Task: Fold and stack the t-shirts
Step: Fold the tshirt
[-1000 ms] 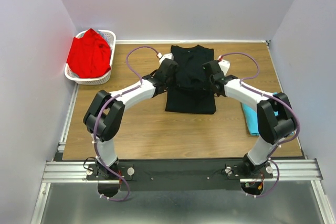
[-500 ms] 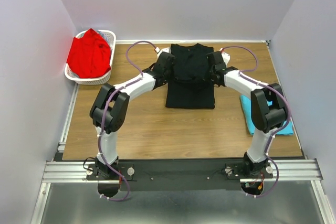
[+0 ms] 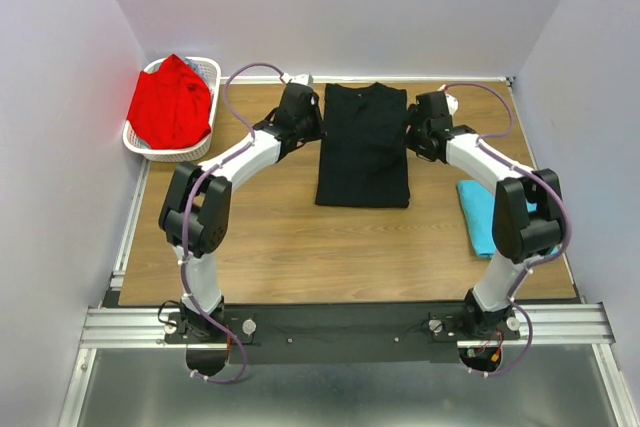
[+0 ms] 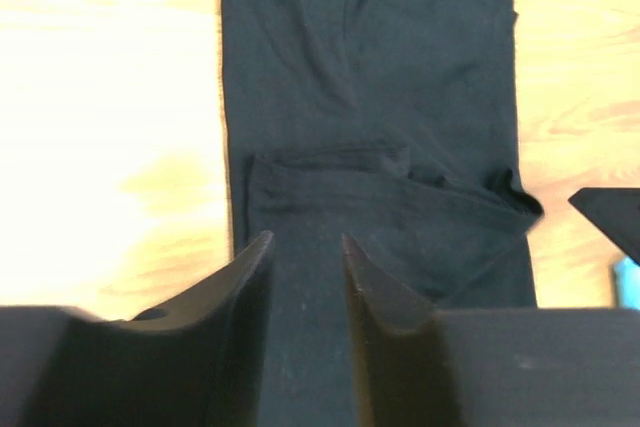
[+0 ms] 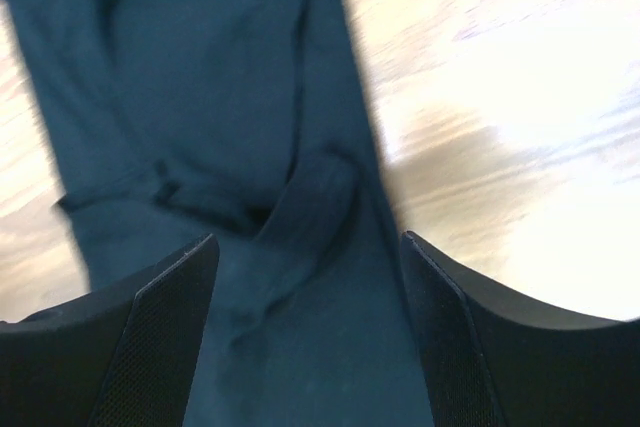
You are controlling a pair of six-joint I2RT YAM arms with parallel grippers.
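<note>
Upper left, the white lattice basket [image 3: 208, 71] holds the crumpled red t-shirt [image 3: 168, 105]; the left gripper [image 4: 306, 239] and right gripper [image 5: 309, 238], the left nearly closed, the right spread, both empty, flank the folded black t-shirt [image 3: 363, 152]

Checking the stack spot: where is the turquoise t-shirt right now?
Top view: the turquoise t-shirt lies on the table's right side, partly behind the right arm, apart from the central black t-shirt.

My top camera looks down from above and behind the arm bases [image 3: 205, 319] on the whole table [image 3: 280, 237]. Both wrist cameras look closely down at the black t-shirt [image 3: 363, 147], shared by all views.
</note>
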